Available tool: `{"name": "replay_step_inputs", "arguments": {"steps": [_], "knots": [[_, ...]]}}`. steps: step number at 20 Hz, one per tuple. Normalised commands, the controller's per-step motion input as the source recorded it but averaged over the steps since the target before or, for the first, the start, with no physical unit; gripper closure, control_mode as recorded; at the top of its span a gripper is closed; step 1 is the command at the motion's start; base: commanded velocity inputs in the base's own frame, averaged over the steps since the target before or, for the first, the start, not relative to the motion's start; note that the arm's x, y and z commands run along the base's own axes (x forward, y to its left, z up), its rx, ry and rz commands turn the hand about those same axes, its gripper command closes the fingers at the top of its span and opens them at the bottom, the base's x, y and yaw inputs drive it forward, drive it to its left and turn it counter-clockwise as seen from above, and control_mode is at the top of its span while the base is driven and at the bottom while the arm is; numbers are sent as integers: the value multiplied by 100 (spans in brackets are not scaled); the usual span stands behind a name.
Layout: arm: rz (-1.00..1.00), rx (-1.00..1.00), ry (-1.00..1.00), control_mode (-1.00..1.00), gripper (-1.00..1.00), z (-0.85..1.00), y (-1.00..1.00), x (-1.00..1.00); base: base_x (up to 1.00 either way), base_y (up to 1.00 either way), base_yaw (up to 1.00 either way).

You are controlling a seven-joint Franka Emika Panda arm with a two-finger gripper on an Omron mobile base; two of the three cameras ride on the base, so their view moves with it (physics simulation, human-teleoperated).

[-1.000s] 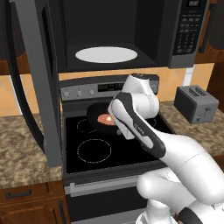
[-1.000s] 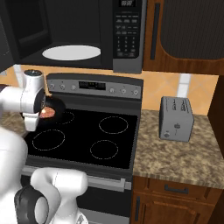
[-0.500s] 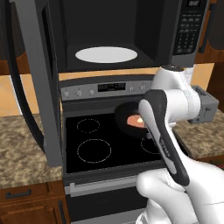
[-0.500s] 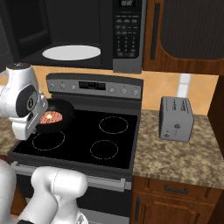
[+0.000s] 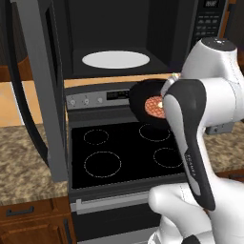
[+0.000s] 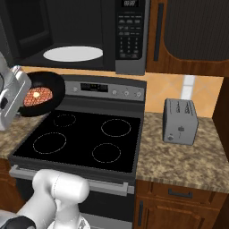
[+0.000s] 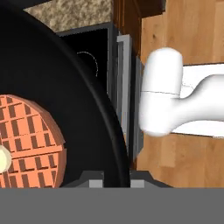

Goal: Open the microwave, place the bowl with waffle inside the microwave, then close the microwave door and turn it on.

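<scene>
Bowl [image 6: 48, 85] risen off stove [image 6: 85, 138] — tilted, waffle [image 7: 27, 138] grid (hand view)

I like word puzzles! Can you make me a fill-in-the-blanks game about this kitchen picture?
1. The round orange-pink waffle lies in a shallow black ____.
2. The gripper holds that dish in the air, above the black glass-top ____.
3. The grey-framed microwave door is swung ____.
4. The white round turntable plate inside the microwave has ____ on it.

Missing words: bowl; stove; open; nothing
</scene>
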Motion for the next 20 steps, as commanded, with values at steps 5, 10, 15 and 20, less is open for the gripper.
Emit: {"name": "replay_step_inputs", "arguments": {"steps": [5, 10, 15, 20], "knots": [[-3, 2, -39, -100, 100, 58, -4, 12, 0, 0, 0], [-4, 0, -11, -100, 100, 43, -5, 58, 0, 0, 0], [0, 0, 0, -100, 100, 38, -11, 75, 0, 0, 0], [0, -5, -5, -100, 100, -5, 2, 92, 0, 0, 0]]}}
